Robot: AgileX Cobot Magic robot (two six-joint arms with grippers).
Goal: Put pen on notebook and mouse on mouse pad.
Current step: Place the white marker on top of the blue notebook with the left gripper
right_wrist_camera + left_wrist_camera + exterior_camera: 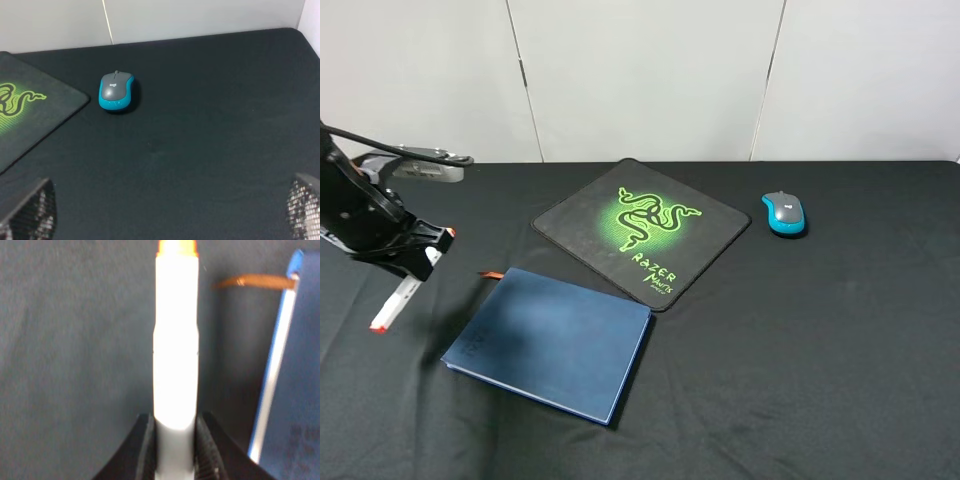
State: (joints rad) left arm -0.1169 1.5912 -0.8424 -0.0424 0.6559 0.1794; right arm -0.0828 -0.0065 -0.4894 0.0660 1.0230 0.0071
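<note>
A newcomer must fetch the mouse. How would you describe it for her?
Find the black mouse pad with the green snake logo at the back of the table. Right of it, on bare cloth, lies the mouse. It alone is small and rounded, teal with a grey top.

It looks like a robot laboratory. A table (pixel 840 380) covered with black cloth stands before plain white wall panels (pixel 640 70), and a black robot arm (pixel 355 205) reaches over it.
</note>
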